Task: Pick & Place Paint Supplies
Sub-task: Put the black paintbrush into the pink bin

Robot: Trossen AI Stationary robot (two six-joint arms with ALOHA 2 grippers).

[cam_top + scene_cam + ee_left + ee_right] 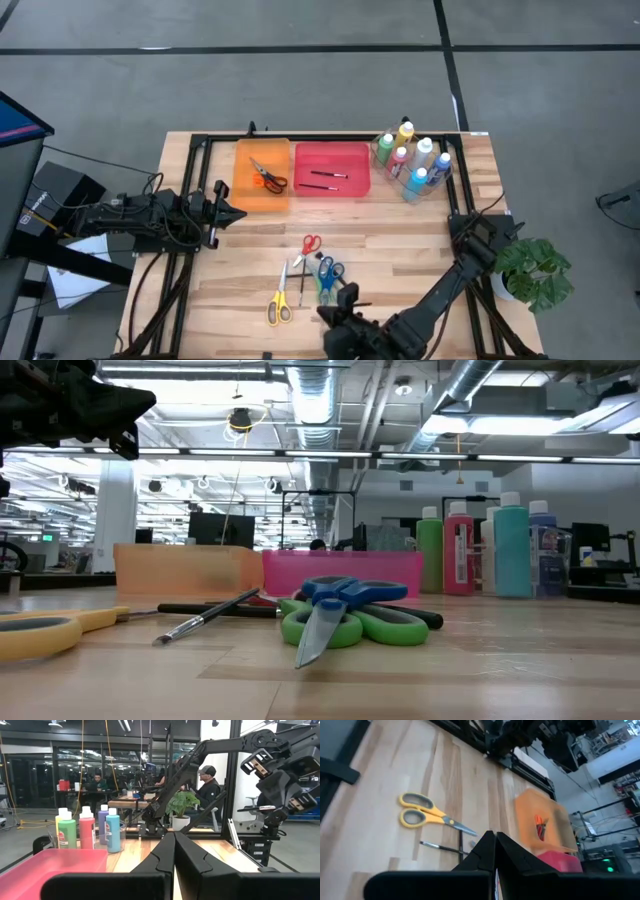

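While both grippers sit pinched together and empty, the left gripper [238, 213] waits beside the orange tray [243, 190] — orange scissors [267, 177] inside it. Right gripper [349, 296] hovers farther off, by the loose blue scissors [329, 270] — paint bottles [412, 160] stand beyond the adjoining pink tray [358, 187].

Light: bright, even, from ceiling strips [300, 455] behind the table
Shadows: faint
Blur: orange bin [188, 568] soft (low view), green scissors [345, 622] sharper
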